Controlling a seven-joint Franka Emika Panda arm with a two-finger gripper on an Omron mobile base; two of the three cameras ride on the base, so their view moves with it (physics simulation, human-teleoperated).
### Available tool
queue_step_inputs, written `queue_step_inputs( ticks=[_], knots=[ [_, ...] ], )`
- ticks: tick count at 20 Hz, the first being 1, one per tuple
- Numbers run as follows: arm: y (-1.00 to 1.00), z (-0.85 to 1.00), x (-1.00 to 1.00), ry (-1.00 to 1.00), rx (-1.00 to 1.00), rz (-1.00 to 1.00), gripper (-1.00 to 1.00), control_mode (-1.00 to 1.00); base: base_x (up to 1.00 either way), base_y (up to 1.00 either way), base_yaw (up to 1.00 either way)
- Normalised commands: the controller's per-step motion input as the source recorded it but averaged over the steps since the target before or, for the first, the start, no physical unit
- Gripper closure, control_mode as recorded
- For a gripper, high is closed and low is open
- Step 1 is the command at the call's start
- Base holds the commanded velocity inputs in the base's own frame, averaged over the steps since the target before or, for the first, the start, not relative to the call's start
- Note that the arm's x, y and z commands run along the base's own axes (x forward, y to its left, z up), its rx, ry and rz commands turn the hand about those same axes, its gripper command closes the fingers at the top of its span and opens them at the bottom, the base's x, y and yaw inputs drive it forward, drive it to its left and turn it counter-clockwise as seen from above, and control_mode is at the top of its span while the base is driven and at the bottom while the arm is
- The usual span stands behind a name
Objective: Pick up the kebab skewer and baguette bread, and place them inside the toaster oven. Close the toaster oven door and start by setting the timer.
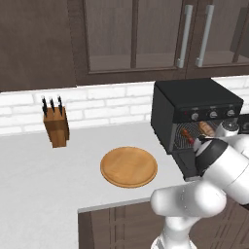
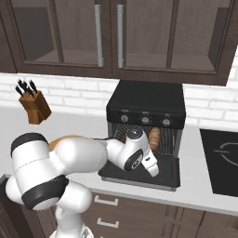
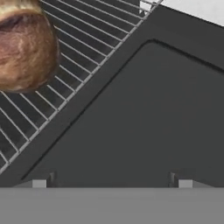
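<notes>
Now the hand (image 3: 112, 183) hangs wide open and empty over the lowered toaster oven door (image 3: 144, 118).
Its two fingertips (image 3: 38, 183) stand far apart above the door's dark window, touching nothing; the baguette bread (image 3: 24, 43) lies on the wire rack (image 3: 83, 48) inside the toaster oven (image 2: 146, 103), just beyond the door's hinge edge; the kebab skewer (image 1: 187, 134) rests on the same rack beside the loaf; three round knobs (image 2: 145, 120) run along the oven's front; on the bench (image 1: 39, 170), a round wooden plate (image 1: 129, 167) sits bare, with a knife block (image 1: 56, 126) near the tiled wall.
</notes>
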Motion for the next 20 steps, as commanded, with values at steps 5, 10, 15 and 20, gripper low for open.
queue_step_inputs(
  ticks=[5, 10, 15, 20],
  knots=[
    [0.13, -0.19, 0.27, -0.09, 0.05, -0.19, -1.00, -1.00, 0.00, 0.00, 0.00],
    [0.12, -0.15, 0.33, -0.10, 0.04, -0.18, -1.00, -1.00, 0.00, 0.00, 0.00],
    [0.23, -0.24, 0.12, -0.13, 0.05, -0.16, -1.00, -1.00, 0.00, 0.00, 0.00],
    [0.05, -0.24, -0.14, -0.10, 0.04, -0.06, -1.00, -1.00, 0.00, 0.00, 0.00]
  ],
)
